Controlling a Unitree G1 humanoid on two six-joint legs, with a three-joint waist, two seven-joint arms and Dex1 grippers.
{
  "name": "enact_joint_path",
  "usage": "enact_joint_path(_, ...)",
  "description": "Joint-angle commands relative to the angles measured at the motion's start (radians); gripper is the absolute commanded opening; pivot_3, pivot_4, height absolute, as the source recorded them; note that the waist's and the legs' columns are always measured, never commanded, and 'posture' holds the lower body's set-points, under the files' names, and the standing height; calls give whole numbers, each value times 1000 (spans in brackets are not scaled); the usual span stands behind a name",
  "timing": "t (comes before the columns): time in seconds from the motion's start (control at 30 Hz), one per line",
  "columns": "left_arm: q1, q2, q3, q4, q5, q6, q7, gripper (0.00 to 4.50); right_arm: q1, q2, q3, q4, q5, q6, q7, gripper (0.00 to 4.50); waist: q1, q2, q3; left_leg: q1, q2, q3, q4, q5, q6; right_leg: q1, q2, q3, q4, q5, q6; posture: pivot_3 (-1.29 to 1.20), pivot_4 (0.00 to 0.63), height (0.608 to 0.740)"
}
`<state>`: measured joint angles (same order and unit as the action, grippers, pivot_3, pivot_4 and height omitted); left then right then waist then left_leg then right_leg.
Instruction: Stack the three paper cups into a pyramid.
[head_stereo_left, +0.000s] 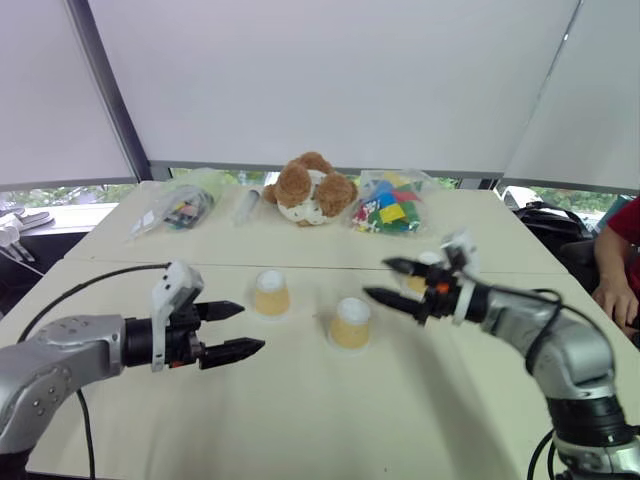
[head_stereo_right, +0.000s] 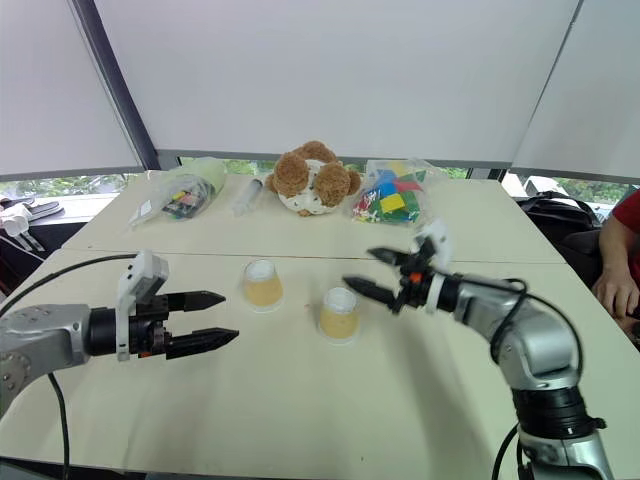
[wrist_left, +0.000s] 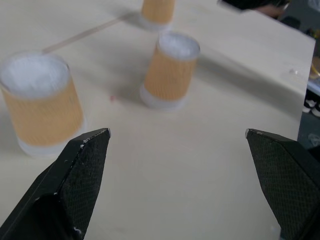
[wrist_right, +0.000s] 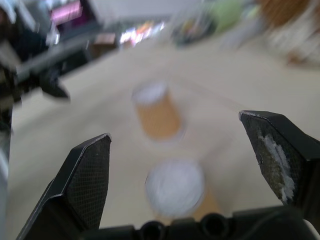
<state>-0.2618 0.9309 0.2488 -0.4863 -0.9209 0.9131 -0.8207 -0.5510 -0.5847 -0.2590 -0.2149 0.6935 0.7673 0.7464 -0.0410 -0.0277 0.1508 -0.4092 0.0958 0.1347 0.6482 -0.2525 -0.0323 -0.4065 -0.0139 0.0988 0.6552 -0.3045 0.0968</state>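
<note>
Three tan paper cups stand upside down and apart on the table: one on the left (head_stereo_left: 271, 294), one in the middle (head_stereo_left: 350, 322), and a third (wrist_left: 157, 10) farther right, partly hidden behind my right gripper. My right gripper (head_stereo_left: 376, 279) hangs open above the table just right of the middle cup, holding nothing. In the right wrist view two cups (wrist_right: 156, 111) (wrist_right: 175, 187) show between its spread fingers. My left gripper (head_stereo_left: 252, 327) is open and empty, in front of the left cup (wrist_left: 40, 107) and pointing at the middle one (wrist_left: 170, 70).
A brown teddy bear (head_stereo_left: 310, 190) sits at the back of the table between a bag of coloured blocks (head_stereo_left: 390, 208) and a clear bag (head_stereo_left: 178, 208) with a tube (head_stereo_left: 247, 205) beside it. A person's hand (head_stereo_left: 615, 290) rests at the right edge.
</note>
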Motion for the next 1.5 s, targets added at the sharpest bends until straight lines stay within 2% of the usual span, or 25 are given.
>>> enact_joint_path(0.03, -46, -11, -36, -7, 15, -27, -14, 4500, -37, -3, -38, 142, -95, -95, -103, 4465, -2, -1, -1, 0, 0, 0, 0, 0, 0, 0, 0, 0, 0, 0, 0, 0, 150, 740)
enact_joint_path(0.13, -74, -25, -69, -25, 16, -23, -12, 4500, -76, 2, 67, 377, -303, -317, -144, 4465, -6, -1, -1, 0, 0, 0, 0, 0, 0, 0, 0, 0, 0, 0, 0, 0, 150, 740)
enact_joint_path(0.43, -83, -32, -59, -60, -11, 4, 11, 4500, -221, 56, 117, 844, -455, -663, -153, 4465, -24, 4, 3, -1, 0, 0, -1, 3, -5, -2, 1, 1, 0, 1, 2, 0, 150, 740)
enact_joint_path(0.77, -42, -24, -56, -67, -10, -2, 22, 4500, -264, 80, 107, 1016, -470, -749, -119, 4465, -29, 4, 3, 0, 0, 0, -1, 4, -7, -1, 1, 1, 1, 1, 2, 0, 150, 740)
enact_joint_path(0.87, -32, -21, -55, -65, -5, -7, 17, 4500, -266, 86, 102, 1021, -467, -752, -113, 3584, -29, 5, 3, 0, 0, 0, -1, 4, -7, -1, 1, 1, 1, 1, 2, 0, 150, 740)
enact_joint_path(0.93, -26, -19, -54, -65, -3, -9, 15, 4500, -265, 88, 99, 1017, -465, -752, -111, 2541, -28, 4, 3, 0, 0, 0, -1, 4, -8, -1, 1, 1, 1, 1, 2, 0, 150, 740)
enact_joint_path(0.97, -23, -17, -53, -65, -2, -9, 13, 4500, -264, 89, 97, 1015, -464, -752, -111, 2257, -28, 4, 3, 0, 0, 0, -1, 5, -8, -1, 1, 1, 1, 1, 2, 0, 150, 740)
enact_joint_path(1.03, -18, -15, -53, -63, 0, -11, 10, 4500, -266, 89, 90, 1011, -457, -749, -110, 2248, -28, 4, 3, 0, 0, 0, -1, 5, -8, -1, 1, 1, 1, 1, 2, 0, 150, 740)
enact_joint_path(1.13, -1, -7, -52, -56, 14, -22, -3, 4500, -246, 76, 68, 934, -428, -719, -95, 2248, -29, 5, 3, 0, 0, 0, -1, 5, -8, -1, 1, 1, 2, 1, 2, 0, 150, 740)
enact_joint_path(1.23, 13, -1, -51, -39, 31, -34, -22, 4500, -103, 16, 77, 612, -353, -583, 21, 2248, -22, 5, 3, 0, 0, 0, -1, 5, -8, -1, 1, 1, 2, 0, 2, 0, 150, 740)
enact_joint_path(1.33, 8, -1, -69, -11, 52, -47, -45, 4500, 75, -53, 82, 283, -280, -427, 67, 2248, -7, 5, 3, 0, 0, -1, -2, 5, -8, -1, 1, 0, 3, -1, 4, 0, 150, 740)
enact_joint_path(1.5, -27, -6, -116, 41, 94, -70, -92, 4500, 277, -90, 74, -13, -214, -287, 53, 2248, -3, 5, 3, 2, 0, -1, 0, 3, -5, 1, 1, 0, 4, -1, 3, 0, 150, 740)
